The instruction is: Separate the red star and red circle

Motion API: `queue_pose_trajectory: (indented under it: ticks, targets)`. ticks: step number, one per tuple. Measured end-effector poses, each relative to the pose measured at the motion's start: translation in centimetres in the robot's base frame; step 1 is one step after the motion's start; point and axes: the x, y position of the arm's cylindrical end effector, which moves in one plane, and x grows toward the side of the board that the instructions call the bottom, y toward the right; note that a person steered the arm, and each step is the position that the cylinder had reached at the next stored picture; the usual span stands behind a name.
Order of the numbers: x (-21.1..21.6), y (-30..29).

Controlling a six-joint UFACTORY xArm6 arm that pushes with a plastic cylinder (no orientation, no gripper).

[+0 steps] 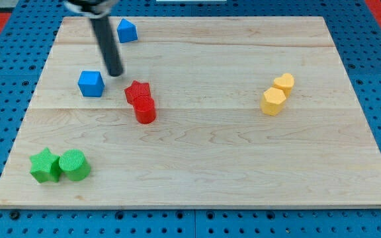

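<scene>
The red star (pixel 137 90) lies left of the board's middle, and the red circle (pixel 145 110) touches it just below and to the right. My tip (pixel 116 73) stands on the board a little up and to the left of the red star, apart from it. A blue cube (pixel 91 84) sits just left of my tip, with a small gap between them.
A blue block with a pointed top (pixel 126 30) lies near the board's top edge. A yellow heart (pixel 284 82) and a yellow hexagon (pixel 273 101) touch at the right. A green star (pixel 45 165) and a green circle (pixel 75 165) touch at the bottom left.
</scene>
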Motion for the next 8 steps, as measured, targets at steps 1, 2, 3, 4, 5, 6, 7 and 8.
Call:
queue_pose_trajectory:
  ticks: [1, 2, 3, 4, 5, 6, 7, 8]
  targets:
    - [1.8, 3.5]
    - [6.7, 3.4]
    - [9.9, 2.6]
    - [10.5, -2.2]
    - [11.1, -0.9]
    - [13.4, -1.0]
    - [15.3, -0.1]
    - [15.7, 4.9]
